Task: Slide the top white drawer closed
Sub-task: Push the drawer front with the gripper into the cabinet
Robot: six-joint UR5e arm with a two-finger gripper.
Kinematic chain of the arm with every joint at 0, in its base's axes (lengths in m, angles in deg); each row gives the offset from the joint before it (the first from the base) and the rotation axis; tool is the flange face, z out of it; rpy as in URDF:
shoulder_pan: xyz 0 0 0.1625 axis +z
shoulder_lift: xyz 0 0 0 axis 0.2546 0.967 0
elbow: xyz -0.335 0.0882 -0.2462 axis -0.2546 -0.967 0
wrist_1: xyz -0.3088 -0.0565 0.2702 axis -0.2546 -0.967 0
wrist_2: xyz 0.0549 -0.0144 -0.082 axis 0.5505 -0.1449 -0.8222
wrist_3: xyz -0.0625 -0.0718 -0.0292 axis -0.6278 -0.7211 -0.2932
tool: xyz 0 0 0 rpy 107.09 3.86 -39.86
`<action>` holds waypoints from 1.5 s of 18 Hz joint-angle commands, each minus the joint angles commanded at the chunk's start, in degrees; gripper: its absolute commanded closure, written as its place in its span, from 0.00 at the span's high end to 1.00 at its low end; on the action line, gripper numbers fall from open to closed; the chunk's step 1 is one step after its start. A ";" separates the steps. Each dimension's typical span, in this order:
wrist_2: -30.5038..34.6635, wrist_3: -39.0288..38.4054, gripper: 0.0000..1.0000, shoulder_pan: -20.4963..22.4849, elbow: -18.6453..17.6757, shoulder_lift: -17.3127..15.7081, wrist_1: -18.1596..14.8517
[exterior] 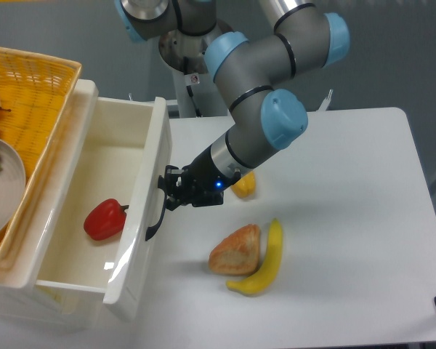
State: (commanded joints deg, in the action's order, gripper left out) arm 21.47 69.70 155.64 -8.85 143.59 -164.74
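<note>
Top white drawer [142,211] roughly half open in its cabinet at the table's left, red pepper [104,219] inside. Gripper [168,193] against the dark handle [155,217]; finger state unclear. Push straight and level toward cabinet, avoiding skew.

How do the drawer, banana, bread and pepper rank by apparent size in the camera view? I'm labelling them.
Largest to smallest:
1. drawer
2. banana
3. bread and pepper: too alike to rank.

Jaws at top white drawer [140,211] handle
</note>
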 joint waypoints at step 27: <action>0.09 -3.69 0.04 -4.92 -0.61 -1.49 0.35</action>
State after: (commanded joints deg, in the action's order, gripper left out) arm 21.56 66.01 150.72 -9.46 142.10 -164.39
